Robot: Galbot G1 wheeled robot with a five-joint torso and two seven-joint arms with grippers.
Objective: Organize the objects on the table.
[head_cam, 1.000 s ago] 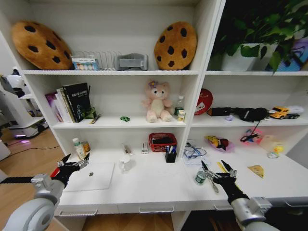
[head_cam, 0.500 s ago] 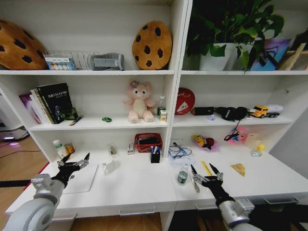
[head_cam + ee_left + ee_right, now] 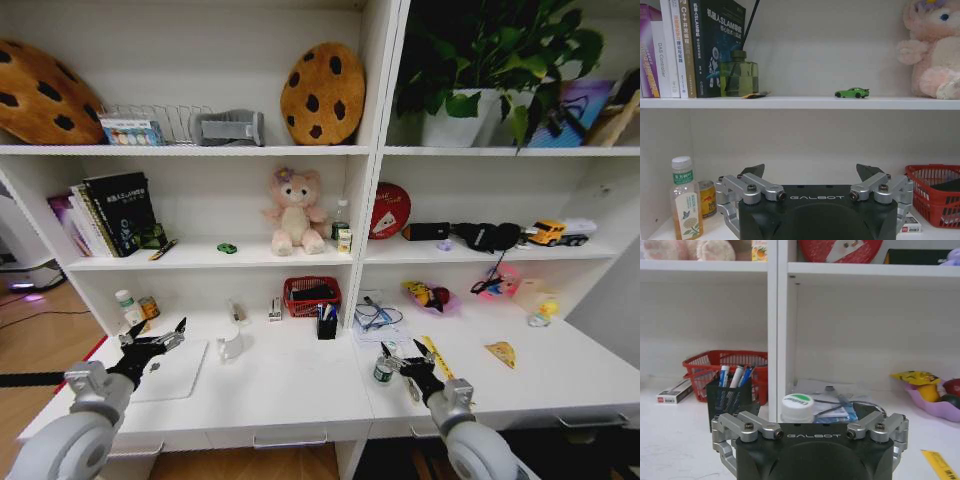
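Both pincers are over the table (image 3: 300, 385) with nothing in them. I have the left gripper (image 3: 152, 342) above the thin silver laptop (image 3: 172, 370) at the left end, fingers spread wide; in its wrist view the fingertips (image 3: 754, 170) stand well apart. My right gripper (image 3: 407, 359) hangs low over the desk right of centre, jaws parted, just beside a small clear bottle with a white cap (image 3: 383, 370); whether a finger touches it I can't quite tell from the head view. The yellow ruler (image 3: 436, 357) lies just behind that gripper, and the yellow wedge (image 3: 500, 353) sits farther right. A black pen holder (image 3: 730, 399) stands in front of the red basket (image 3: 311, 295). On the shelf above sits the tiny green toy car (image 3: 852, 93).
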